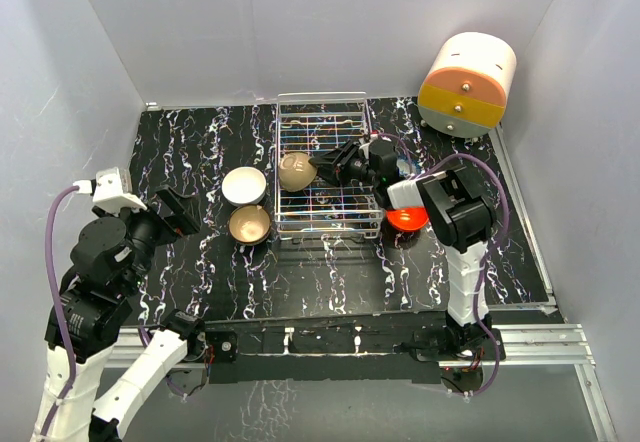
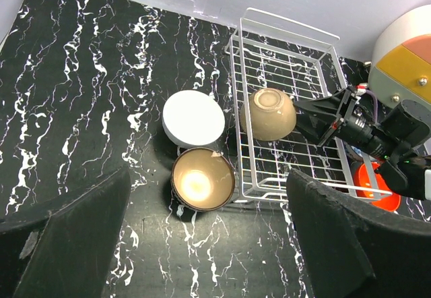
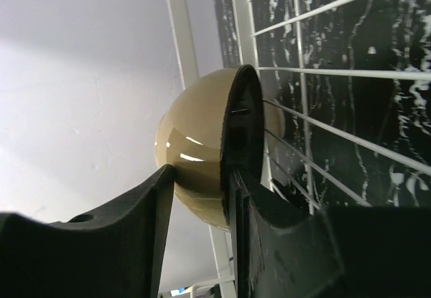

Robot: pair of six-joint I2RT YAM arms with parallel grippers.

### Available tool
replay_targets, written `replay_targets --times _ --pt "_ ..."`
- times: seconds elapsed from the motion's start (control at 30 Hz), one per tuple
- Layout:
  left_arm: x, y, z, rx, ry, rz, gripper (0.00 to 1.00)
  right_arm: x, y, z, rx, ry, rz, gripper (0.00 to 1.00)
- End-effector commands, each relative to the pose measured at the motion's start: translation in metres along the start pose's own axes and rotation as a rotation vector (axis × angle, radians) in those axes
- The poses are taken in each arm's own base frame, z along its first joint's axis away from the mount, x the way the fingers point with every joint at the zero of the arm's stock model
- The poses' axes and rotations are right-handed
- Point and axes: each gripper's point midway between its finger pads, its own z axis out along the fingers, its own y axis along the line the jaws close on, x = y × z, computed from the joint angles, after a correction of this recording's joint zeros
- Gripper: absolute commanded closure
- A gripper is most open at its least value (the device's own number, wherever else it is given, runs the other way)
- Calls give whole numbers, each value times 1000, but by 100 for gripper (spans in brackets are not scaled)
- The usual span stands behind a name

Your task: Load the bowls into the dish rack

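My right gripper point(image 1: 318, 167) is opening on the tan bowl point(image 1: 296, 171), one finger on each side of its wall. The bowl is tilted on its side over the left part of the wire dish rack point(image 1: 325, 112). The wrist view shows the tan bowl point(image 3: 195, 143) against the rack wires point(image 3: 303, 109). The white bowl point(image 1: 244, 185) stands upright just left of the rack. The dark brown-black bowl point(image 1: 249, 225) stands upright in front of it. The red-orange bowl point(image 1: 407, 218) sits right of the rack, partly under my right arm. My left gripper point(image 2: 209, 244) is open and empty, above the table near the dark bowl point(image 2: 203, 179).
A cream-and-orange cylindrical box point(image 1: 467, 84) stands at the back right. Grey walls close in the black marbled table point(image 1: 190, 142) on three sides. A metal rail point(image 1: 530, 337) runs along the near edge.
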Motion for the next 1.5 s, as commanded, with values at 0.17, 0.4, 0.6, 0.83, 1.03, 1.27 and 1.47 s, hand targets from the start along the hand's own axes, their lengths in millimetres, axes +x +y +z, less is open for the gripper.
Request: replay_targets --times 0.17,0.4,0.6,0.83,1.03,1.27,1.47 --pt "1 -2 2 12 -5 2 3 -31 -6 -10 186 -112 -125 60" --pt "2 0 -1 9 -8 1 3 -39 -11 -16 265 -151 -172 58" --pt "3 2 -3 7 -10 1 3 -44 -14 -20 310 -165 -222 57" --pt "4 3 -3 5 -10 0 3 -54 5 -31 377 -224 -358 54" --pt "5 1 -2 12 -9 -1 3 -55 29 -28 424 -218 -544 53" --pt "7 2 -1 10 -6 3 3 -45 45 10 467 -119 -760 52" --pt "8 4 -2 3 -4 8 3 -37 34 36 453 -26 -806 51"
